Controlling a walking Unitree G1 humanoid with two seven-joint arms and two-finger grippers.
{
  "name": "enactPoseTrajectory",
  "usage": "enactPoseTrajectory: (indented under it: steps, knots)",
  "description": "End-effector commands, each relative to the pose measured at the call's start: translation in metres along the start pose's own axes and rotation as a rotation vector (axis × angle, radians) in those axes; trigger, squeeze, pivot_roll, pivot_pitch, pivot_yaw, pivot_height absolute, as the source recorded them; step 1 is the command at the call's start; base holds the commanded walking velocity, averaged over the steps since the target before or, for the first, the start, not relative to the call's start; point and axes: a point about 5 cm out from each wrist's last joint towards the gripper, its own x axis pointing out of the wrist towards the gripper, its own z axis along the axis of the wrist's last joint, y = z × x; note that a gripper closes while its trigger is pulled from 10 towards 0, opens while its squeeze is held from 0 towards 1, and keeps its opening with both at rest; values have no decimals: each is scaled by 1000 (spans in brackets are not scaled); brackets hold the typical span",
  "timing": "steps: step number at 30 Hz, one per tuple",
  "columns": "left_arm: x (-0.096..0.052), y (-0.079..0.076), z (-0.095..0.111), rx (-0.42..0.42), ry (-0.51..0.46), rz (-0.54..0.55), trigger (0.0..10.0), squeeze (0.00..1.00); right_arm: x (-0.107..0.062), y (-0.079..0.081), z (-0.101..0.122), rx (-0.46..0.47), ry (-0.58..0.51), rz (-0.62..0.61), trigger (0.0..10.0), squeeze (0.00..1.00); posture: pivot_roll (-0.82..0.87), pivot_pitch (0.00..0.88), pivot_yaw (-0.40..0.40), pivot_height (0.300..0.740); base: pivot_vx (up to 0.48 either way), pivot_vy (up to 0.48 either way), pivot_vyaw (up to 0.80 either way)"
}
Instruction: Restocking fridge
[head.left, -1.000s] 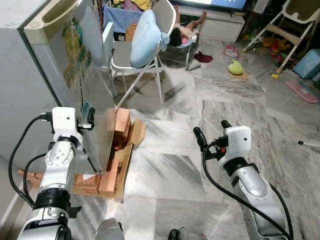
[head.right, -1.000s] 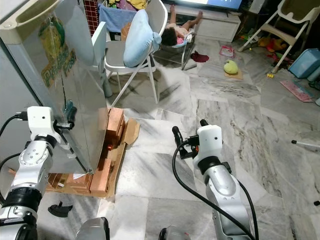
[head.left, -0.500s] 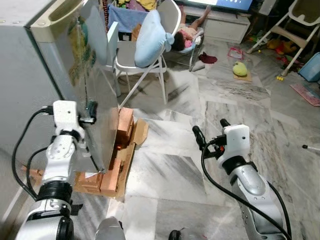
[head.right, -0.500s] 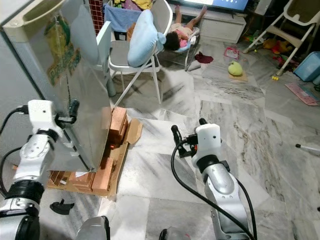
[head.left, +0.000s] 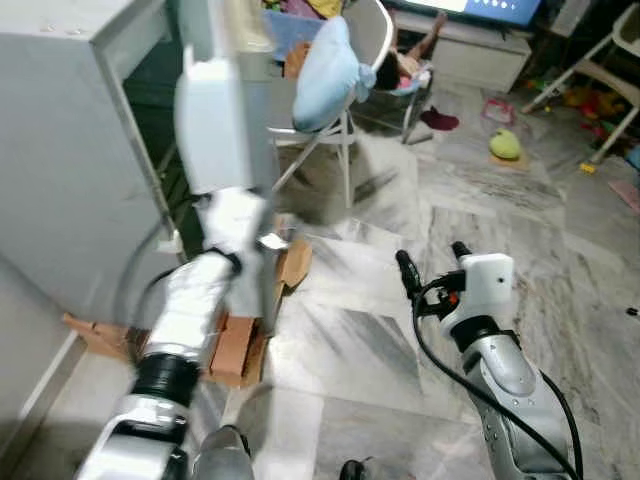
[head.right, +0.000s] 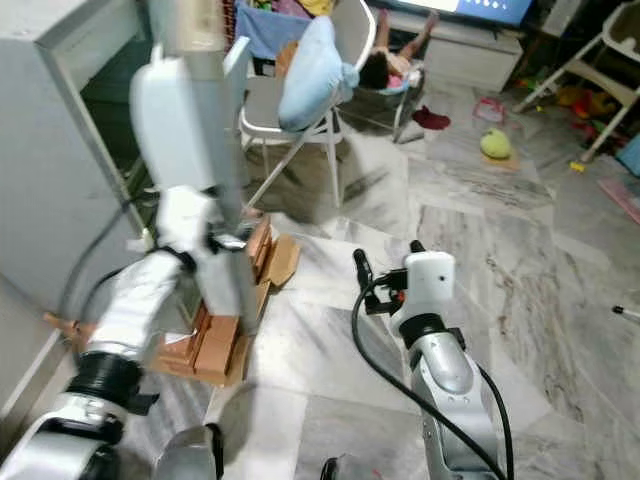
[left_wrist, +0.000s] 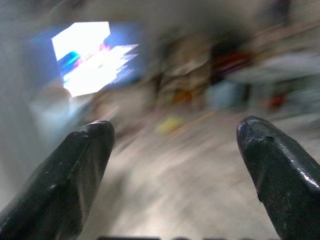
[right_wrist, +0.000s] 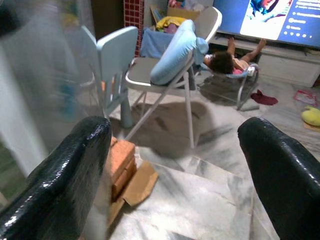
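The grey fridge (head.left: 70, 150) stands at the left, and its door (head.left: 215, 120) is swung out edge-on toward me, blurred by motion. A dark interior (head.left: 150, 110) shows behind it. My left arm (head.left: 200, 290) reaches up to the door's free side edge. In the left wrist view my left gripper (left_wrist: 175, 135) is open, with only blurred room between its fingers (left_wrist: 75, 170). Out over the marble floor to the right, my right gripper (head.left: 430, 257) hangs open and holds nothing; its wrist view (right_wrist: 175, 130) looks toward the chair.
The fridge rests on bricks laid on cardboard. Behind it stands a white folding chair with a blue pillow (head.left: 330, 70). A person lies in a bouncer (head.left: 400, 65). A green toy (head.left: 505, 145) lies far right.
The fridge door has swung open from nearly shut to edge-on, and my left arm has moved right with it. The camera has shifted. The right arm has barely moved.
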Motion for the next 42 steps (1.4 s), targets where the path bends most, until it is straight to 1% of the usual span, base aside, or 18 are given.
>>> enactPoseTrajectory:
  steps: [1, 2, 4, 5, 6, 8, 9, 10, 11, 12, 15, 20, 24, 31, 35, 40, 42]
  knots:
    - [-1, -3, -2, 22, 21, -46, 10000, 0, -3, -6, 5, -9, -15, -27, 10000, 0, -36, 42, -91, 740, 0, 0, 0]
    - [-2, -5, -8, 31, 38, -53, 10000, 0, -2, -4, 6, -10, -19, -26, 10000, 0, -42, 45, -86, 740, 0, 0, 0]
    - [-8, 3, -22, 35, 88, -32, 10000, 0, -3, -3, 5, -20, -13, -29, 10000, 0, -46, 49, -84, 740, 0, 0, 0]
    - [-8, 3, -22, 35, 88, -32, 10000, 0, -3, -3, 5, -20, -13, -29, 10000, 0, -46, 49, -84, 740, 0, 0, 0]
    - [-12, 8, -26, 26, 104, -13, 10000, 0, -4, -3, 5, -1, -12, -32, 10000, 0, -47, 51, -80, 740, 382, -259, -800]
    - [-23, 23, -33, 6, 135, 48, 10000, 0, -6, -3, 3, -3, -9, -39, 10000, 0, -45, 53, -81, 740, 398, -266, -800]
    - [-23, 23, -33, 6, 135, 48, 10000, 0, -6, -3, 3, -3, -9, -39, 10000, 0, -45, 53, -81, 740, 394, -270, -800]
    - [-32, 31, -37, 6, 159, 87, 10000, 0, -8, -2, 2, -15, -11, -34, 10000, 0, -43, 54, -83, 740, 398, -262, 0]
    - [-36, 35, -39, 0, 169, 105, 10000, 0, -7, -1, 2, -19, -12, -27, 10000, 0, -39, 54, -86, 740, 409, -244, 0]
    - [-36, 35, -39, 0, 169, 105, 10000, 0, -7, -1, 2, -19, -12, -27, 10000, 0, -39, 54, -86, 740, 409, -244, 0]
    - [-50, 37, -43, -12, 209, 134, 10000, 0, -4, 3, 1, -16, -12, -17, 10000, 0, -35, 52, -91, 740, 416, 0, 0]
    - [-53, 36, -45, -14, 218, 136, 10000, 0, -3, 4, 2, -15, -12, -15, 10000, 0, -35, 51, -95, 740, 416, 0, 0]
    - [-53, 30, -53, -12, 225, 128, 10000, 0, -1, 4, 2, -17, -13, -13, 10000, 0, -41, 46, -96, 740, 448, 0, 0]
    - [-52, 32, -53, -14, 234, 152, 10000, 0, 0, 4, 2, -16, -16, -22, 10000, 0, -43, 41, -89, 740, 475, 0, 0]
    - [-52, 31, -53, -13, 231, 145, 10000, 0, 1, 4, 1, -13, -16, -25, 10000, 0, -42, 39, -87, 740, 480, 0, 0]
    - [-51, 26, -54, -25, 229, 120, 10000, 0, 2, 4, 1, -9, -18, -27, 10000, 0, -40, 36, -85, 740, 457, 0, 0]
    - [-52, 24, -55, -32, 234, 110, 10000, 0, 3, 4, 0, -9, -18, -26, 10000, 0, -39, 34, -86, 740, 249, -407, 0]
